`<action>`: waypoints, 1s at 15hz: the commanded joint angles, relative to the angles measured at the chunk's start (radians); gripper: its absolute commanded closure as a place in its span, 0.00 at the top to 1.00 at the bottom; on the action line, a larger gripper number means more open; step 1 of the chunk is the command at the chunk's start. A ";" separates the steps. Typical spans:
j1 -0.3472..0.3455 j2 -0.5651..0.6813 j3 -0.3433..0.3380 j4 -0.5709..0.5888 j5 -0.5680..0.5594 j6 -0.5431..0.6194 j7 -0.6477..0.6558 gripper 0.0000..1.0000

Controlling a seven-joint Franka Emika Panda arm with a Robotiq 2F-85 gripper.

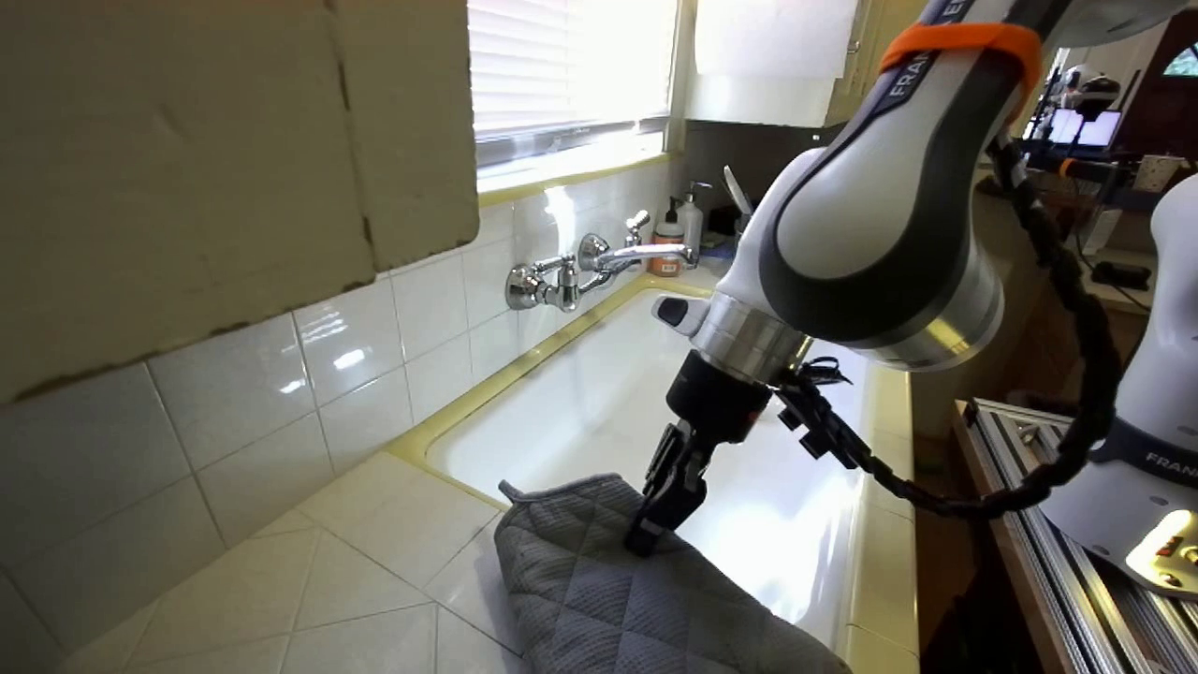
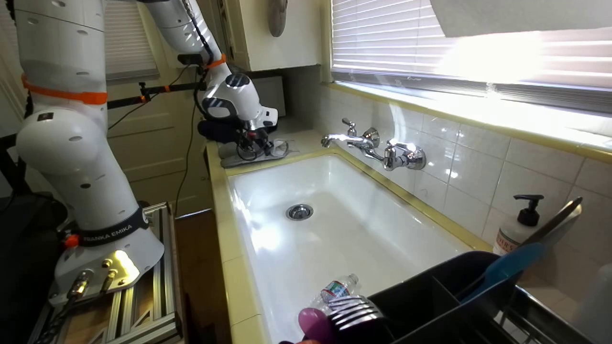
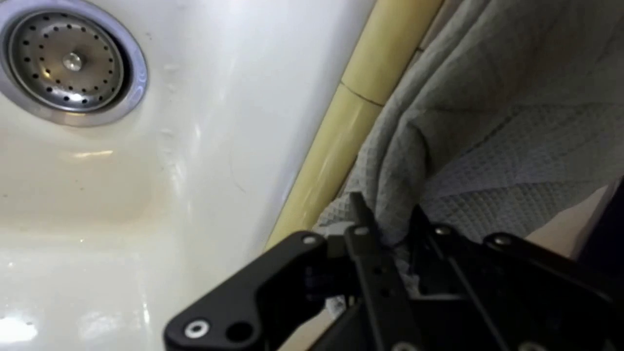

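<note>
A grey quilted cloth, which looks like an oven mitt with a small loop (image 1: 599, 599), lies on the tiled counter at the sink's end, along the sink edge. It also shows in another exterior view (image 2: 234, 160), partly behind the gripper, and fills the upper right of the wrist view (image 3: 477, 87). My gripper points down onto it in both exterior views (image 1: 644, 541) (image 2: 260, 149). In the wrist view my fingertips (image 3: 387, 214) stand on both sides of a raised fold of the cloth and pinch it. The fold's lower part is hidden between the fingers.
The white sink with its yellow rim (image 2: 416, 212) lies beside the gripper, with a drain (image 3: 73, 61). A wall faucet (image 2: 344, 139) reaches over it. A clear bottle (image 2: 337, 289) lies in the sink. A black utensil caddy (image 2: 425, 291) and soap bottle (image 2: 519, 227) stand at its far end. A cabinet (image 1: 215, 168) overhangs the counter.
</note>
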 commanded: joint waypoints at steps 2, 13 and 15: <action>0.088 -0.111 -0.054 -0.088 -0.077 0.092 0.034 0.04; 0.287 -0.251 -0.198 -0.190 -0.151 0.316 -0.102 0.04; 0.300 -0.275 -0.197 -0.180 -0.117 0.342 -0.192 0.04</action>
